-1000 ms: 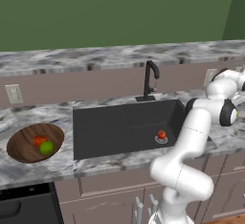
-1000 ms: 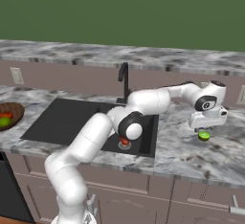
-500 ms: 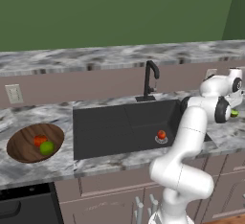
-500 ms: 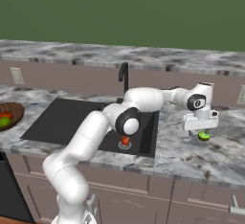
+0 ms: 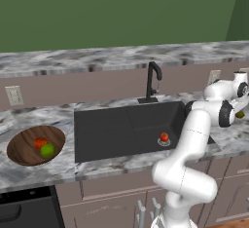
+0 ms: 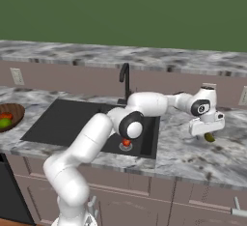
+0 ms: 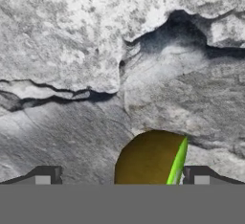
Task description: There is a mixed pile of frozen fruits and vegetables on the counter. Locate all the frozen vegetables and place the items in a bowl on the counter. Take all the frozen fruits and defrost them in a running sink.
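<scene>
Green and flattish, the last frozen fruit (image 7: 152, 158) lies on the marbled bench (image 6: 193, 148) right of the sink (image 5: 121, 129), and the pincer (image 6: 207, 132) hangs spread wide just over it, evidently lining up a grab.

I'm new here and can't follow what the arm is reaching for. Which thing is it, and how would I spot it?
Find the dark sink; on the marbled counter to its right lies a small green piece, directly under the open gripper. It lies alone there, flattish with an olive-brown face, unlike the red ball in the sink.
</scene>
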{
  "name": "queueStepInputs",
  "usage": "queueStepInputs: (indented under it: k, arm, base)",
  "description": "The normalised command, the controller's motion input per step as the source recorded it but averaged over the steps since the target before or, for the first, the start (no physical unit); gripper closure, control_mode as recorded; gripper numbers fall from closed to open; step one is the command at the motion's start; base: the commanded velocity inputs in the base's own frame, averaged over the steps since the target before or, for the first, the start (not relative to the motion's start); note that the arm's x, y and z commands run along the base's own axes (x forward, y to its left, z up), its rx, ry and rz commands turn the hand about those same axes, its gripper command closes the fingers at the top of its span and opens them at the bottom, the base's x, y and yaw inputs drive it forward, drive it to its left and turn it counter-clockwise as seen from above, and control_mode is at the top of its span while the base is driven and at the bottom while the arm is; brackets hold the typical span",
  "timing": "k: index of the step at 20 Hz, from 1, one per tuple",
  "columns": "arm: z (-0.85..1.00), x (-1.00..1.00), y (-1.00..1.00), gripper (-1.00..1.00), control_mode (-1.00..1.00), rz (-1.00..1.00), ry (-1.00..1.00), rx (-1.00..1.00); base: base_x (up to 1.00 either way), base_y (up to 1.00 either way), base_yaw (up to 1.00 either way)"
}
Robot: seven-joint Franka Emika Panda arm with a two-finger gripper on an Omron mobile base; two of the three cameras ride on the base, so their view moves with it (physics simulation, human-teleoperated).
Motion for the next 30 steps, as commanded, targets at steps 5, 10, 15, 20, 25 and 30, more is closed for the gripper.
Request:
queueStepInputs:
  k: [5, 10, 15, 20, 25, 30]
  arm:
    - [-0.01, 0.03, -0.31, -1.0, -1.0, 0.04, 0.01, 0.0]
    - [-0.04, 0.0, -0.08, 1.0, -1.0, 0.02, 0.0, 0.0]
    - [-0.09, 0.01, 0.32, 1.0, -1.0, 0.0, 0.0, -0.01]
    - [-0.09, -0.14, 0.5, 1.0, -1.0, -0.08, -0.01, 0.0]
    - [0.59, -0.28, 0.87, 1.0, -1.0, 0.0, -0.12, 0.0]
    - [0.64, -0.11, 0.98, 1.0, -1.0, 0.12, -0.04, -0.01]
  base:
    - [0.0, 0.0, 0.0]
    - [0.0, 0.0, 0.0]
    - [0.0, 0.0, 0.0]
    - [0.0, 0.0, 0.0]
    - [0.0, 0.0, 0.0]
    - [0.0, 0.0, 0.0]
